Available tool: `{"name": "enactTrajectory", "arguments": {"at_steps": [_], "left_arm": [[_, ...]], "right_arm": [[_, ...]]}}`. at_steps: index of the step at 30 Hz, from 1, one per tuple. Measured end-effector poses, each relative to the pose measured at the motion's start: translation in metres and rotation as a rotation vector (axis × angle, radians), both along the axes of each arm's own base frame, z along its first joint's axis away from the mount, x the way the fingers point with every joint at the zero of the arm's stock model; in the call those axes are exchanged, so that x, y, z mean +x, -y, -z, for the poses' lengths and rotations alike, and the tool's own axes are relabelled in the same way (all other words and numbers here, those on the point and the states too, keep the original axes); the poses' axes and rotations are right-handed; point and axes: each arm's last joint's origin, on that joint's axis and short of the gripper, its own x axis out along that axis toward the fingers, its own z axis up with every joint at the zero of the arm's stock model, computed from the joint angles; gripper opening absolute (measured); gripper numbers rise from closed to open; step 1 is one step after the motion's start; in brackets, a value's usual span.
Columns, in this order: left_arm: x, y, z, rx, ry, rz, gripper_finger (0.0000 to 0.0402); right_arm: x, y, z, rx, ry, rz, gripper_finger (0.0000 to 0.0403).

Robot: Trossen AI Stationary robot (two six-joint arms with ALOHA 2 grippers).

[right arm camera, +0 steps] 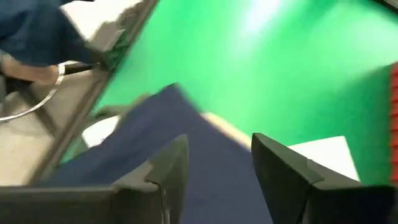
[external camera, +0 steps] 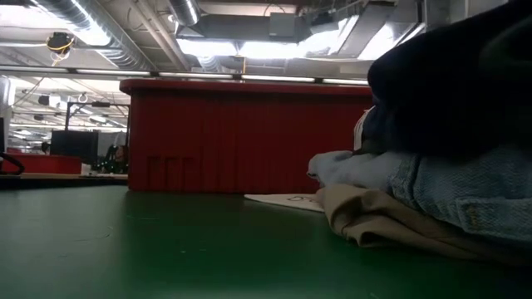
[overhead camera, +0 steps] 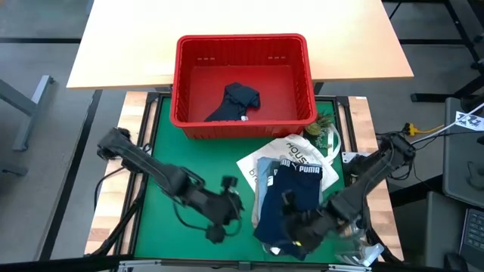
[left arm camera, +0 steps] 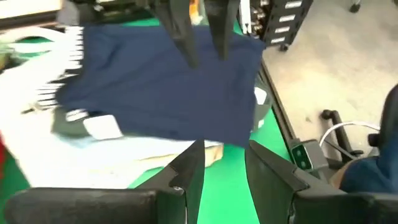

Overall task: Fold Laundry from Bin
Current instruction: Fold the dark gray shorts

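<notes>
from above i see the red bin (overhead camera: 243,83) holding one dark garment (overhead camera: 236,101), and navy shorts (overhead camera: 291,204) topping the pile on the green surface (overhead camera: 174,151). left claw (overhead camera: 224,208) sits beside the pile; right claw (overhead camera: 302,230) over its near edge. low view: denim and khaki layers (external camera: 432,208). wrist views: both claws spread, empty.

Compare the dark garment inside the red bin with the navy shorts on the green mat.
The dark garment lies crumpled in a small heap alone in the red bin; the navy shorts lie spread flat on top of a stack of other clothes. The shorts show white lettering on the waistband; the bin garment shows only a small white tag. The right hand is over the shorts; none is near the bin garment. Both are dark blue fabric.
</notes>
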Motion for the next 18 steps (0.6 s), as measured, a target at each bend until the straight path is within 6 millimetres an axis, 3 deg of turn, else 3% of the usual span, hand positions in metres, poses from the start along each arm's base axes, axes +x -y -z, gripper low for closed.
{"name": "enactTrajectory", "arguments": {"at_steps": [9, 18], "left_arm": [[-0.074, -0.047, -0.055, 0.092, -0.063, 0.007, 0.011], [-0.121, -0.077, -0.08, 0.079, -0.102, 0.012, 0.011]], "right_arm": [[0.047, 0.056, -0.018, 0.076, 0.045, 0.092, 0.0177], [0.078, 0.112, -0.025, 0.121, 0.148, 0.267, 0.0177]]}}
